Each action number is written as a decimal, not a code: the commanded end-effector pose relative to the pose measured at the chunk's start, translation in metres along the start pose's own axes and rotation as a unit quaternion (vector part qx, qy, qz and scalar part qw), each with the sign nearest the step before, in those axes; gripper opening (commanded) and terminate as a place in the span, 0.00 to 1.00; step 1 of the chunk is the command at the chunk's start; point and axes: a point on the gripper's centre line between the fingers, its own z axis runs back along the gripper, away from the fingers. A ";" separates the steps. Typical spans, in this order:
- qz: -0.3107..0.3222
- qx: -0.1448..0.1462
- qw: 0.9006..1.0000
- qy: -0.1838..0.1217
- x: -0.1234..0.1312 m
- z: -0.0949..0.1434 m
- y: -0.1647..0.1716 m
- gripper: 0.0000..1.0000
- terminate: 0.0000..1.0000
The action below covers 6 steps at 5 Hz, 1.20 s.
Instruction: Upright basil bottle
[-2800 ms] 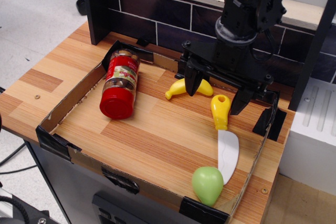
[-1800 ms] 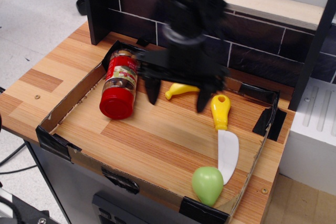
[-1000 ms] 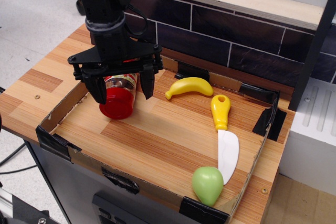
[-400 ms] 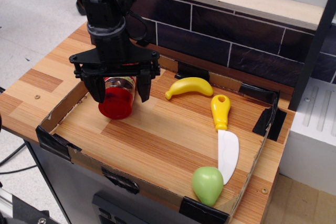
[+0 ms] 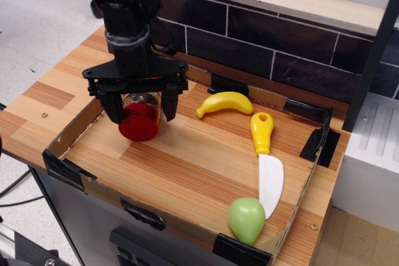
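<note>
The basil bottle [image 5: 139,119] lies on its side at the left of the cardboard tray [image 5: 68,167], its wide red cap facing the front. Most of its clear body and red label is hidden behind my gripper. My black gripper [image 5: 141,109] hangs straight down over the bottle, jaws open, one finger [image 5: 114,106] left of the cap and the other finger [image 5: 168,103] right of it. The fingers straddle the bottle; I cannot tell whether they touch it.
A yellow toy banana [image 5: 224,103] lies mid-tray. A knife with yellow handle [image 5: 262,132] and white blade [image 5: 270,182] lies at the right, a green pear [image 5: 246,219] at the front right. A dark tiled back wall [image 5: 274,45] stands behind the tray.
My gripper swept from the right side by the knife and banana across to the left and came down over the lying bottle. The bottle, banana, knife and pear have not moved.
</note>
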 end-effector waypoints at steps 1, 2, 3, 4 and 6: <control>0.024 0.016 0.999 -0.038 -0.001 -0.013 0.004 1.00 0.00; 0.030 0.021 0.998 -0.050 -0.003 -0.019 0.005 1.00 0.00; 0.030 0.024 0.998 -0.054 -0.004 -0.022 0.005 1.00 0.00; 0.029 0.021 0.998 -0.057 -0.002 -0.023 0.005 1.00 0.00; 0.028 -0.005 0.998 -0.050 0.000 -0.009 0.007 0.00 0.00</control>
